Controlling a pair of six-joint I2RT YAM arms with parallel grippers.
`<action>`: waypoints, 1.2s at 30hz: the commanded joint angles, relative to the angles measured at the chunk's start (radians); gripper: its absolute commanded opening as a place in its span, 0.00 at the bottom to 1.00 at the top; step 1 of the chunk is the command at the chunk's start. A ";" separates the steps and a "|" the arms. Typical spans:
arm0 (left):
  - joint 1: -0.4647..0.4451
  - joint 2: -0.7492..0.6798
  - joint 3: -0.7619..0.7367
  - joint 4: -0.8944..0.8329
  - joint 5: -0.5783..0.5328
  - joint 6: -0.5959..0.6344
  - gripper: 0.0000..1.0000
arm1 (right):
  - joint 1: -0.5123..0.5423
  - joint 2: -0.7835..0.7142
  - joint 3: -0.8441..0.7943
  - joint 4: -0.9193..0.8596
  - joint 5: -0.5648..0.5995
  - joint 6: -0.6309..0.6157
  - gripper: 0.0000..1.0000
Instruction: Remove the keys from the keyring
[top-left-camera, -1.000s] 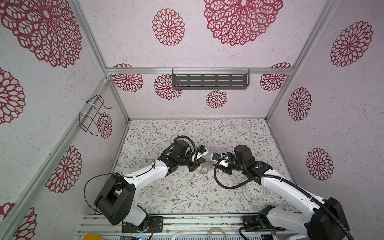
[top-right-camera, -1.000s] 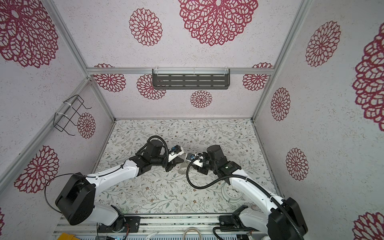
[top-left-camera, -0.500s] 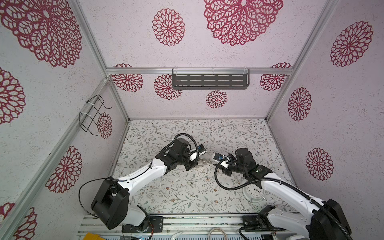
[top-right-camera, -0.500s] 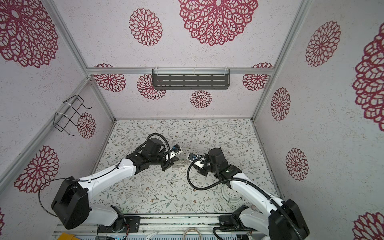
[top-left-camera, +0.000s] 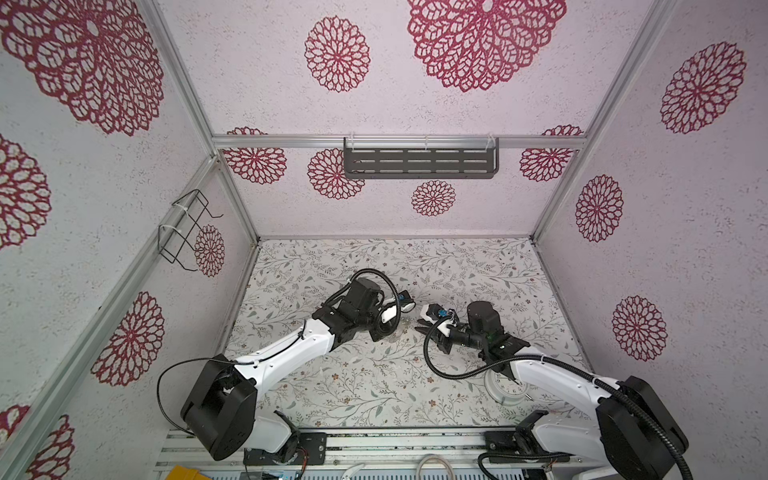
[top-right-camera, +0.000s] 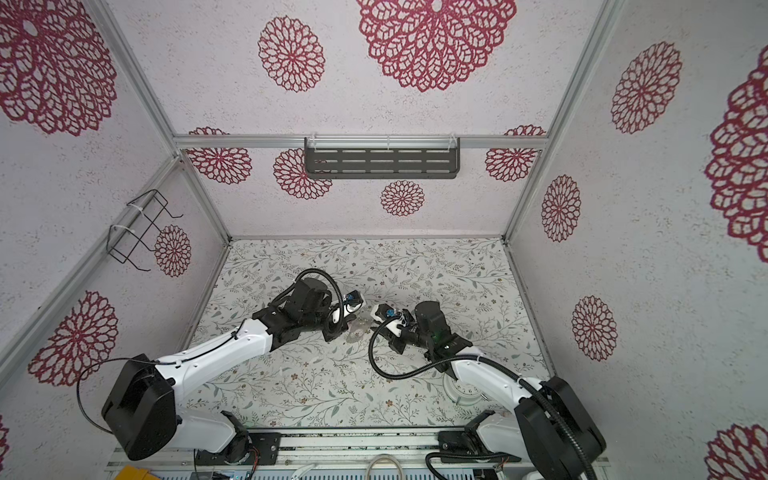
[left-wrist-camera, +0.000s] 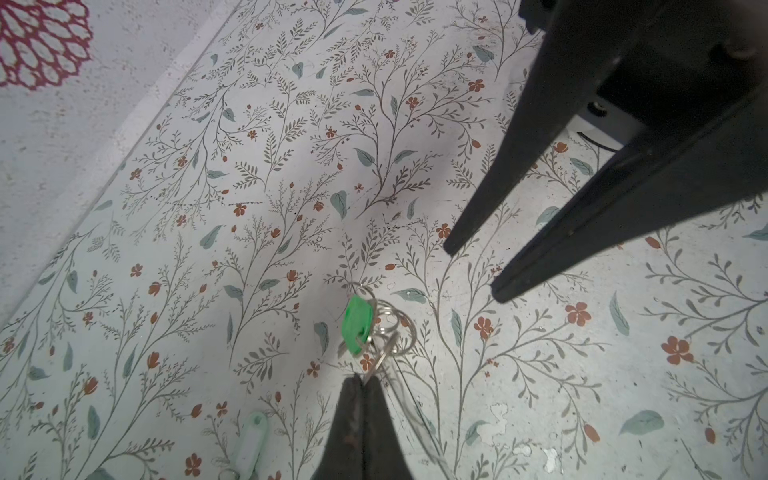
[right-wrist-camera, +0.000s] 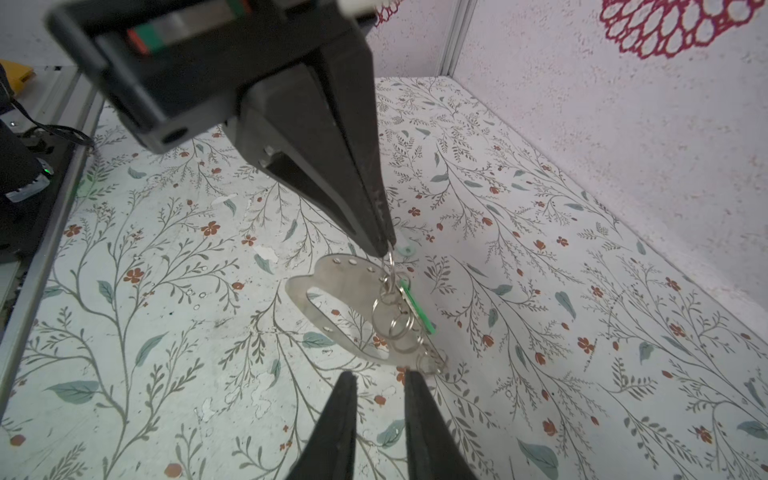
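Both arms are still close together, as a second ago, and their tips nearly meet above the middle of the surface.

Near that middle, the left gripper (right-wrist-camera: 384, 247) has its fingers pressed together, pinching a thin metal piece among the small rings of the keyring (right-wrist-camera: 332, 286). This flat, dull loop hangs tilted from the grip. Whether its low end touches the surface cannot be told. A key with a green tag (left-wrist-camera: 356, 320) hangs on the same rings. A key with a pale tag (left-wrist-camera: 251, 440) lies loose on the surface just beside them.

The right gripper (right-wrist-camera: 379, 376) is near the keyring's low end, its fingers slightly spread with nothing between them.

The surface (top-left-camera: 374, 386) is pale with printed leafy twigs and small red flowers, chipped in places. A white clock (top-left-camera: 505, 388) lies near the front right corner, partly under the right arm. Pale walls carry red rosettes (top-left-camera: 702, 87). A dark slotted shelf (top-left-camera: 419, 162) hangs on the back wall and a wire basket (top-left-camera: 187, 228) on the left wall.
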 joint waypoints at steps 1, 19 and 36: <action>-0.008 -0.023 -0.012 0.043 0.036 0.008 0.00 | 0.006 0.012 -0.012 0.156 -0.031 0.066 0.22; -0.009 -0.035 -0.026 0.075 0.121 0.006 0.00 | 0.015 0.091 -0.019 0.296 -0.063 0.138 0.15; -0.005 -0.055 -0.021 0.068 0.175 0.006 0.00 | 0.015 0.082 -0.009 0.271 -0.092 0.127 0.00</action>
